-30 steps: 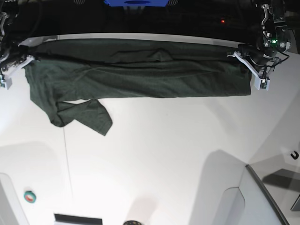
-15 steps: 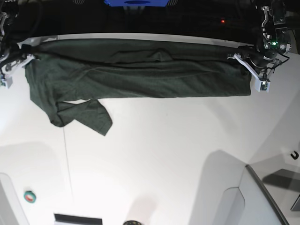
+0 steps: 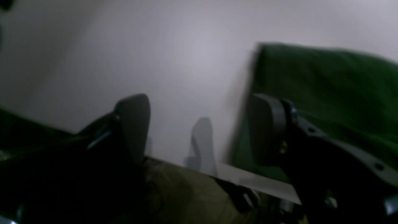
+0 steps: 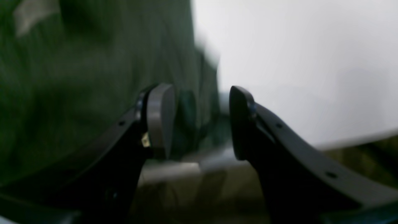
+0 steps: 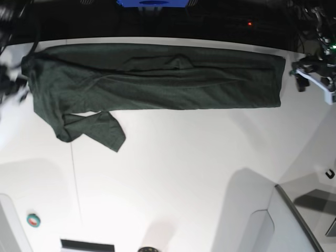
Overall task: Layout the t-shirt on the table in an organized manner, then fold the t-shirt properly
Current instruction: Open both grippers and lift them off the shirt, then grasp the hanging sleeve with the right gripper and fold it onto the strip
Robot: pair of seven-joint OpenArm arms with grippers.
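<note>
The table (image 5: 184,173) fills the base view, broad and white, a thin dark seam (image 5: 75,184) running down its left part. Across its far side lies the t-shirt (image 5: 157,76), dark green, spread as a long band from left to right, with one sleeve (image 5: 97,128) flopped out toward the near-left and creased. At the near-right corner sits a grey angled panel (image 5: 294,220), and near the lower left a small teal and red ring (image 5: 33,220) rests on the surface.

Now the arms. The left gripper (image 5: 313,79) hangs at the right end of the shirt, just beside the cloth's edge and clear of it. From its wrist camera the fingers (image 3: 135,124) stand wide apart, bare table between them, the green cloth (image 3: 326,90) behind the right-hand finger; nothing is pinched.

The right gripper (image 5: 11,84) is at the left end, blurred in the base view, right by the shirt's edge. Its wrist camera shows the fingers (image 4: 160,119) parted with a clear gap, the green cloth (image 4: 77,77) lying behind the left one and white table (image 4: 295,62) behind the other. No fabric sits between the pads.
</note>
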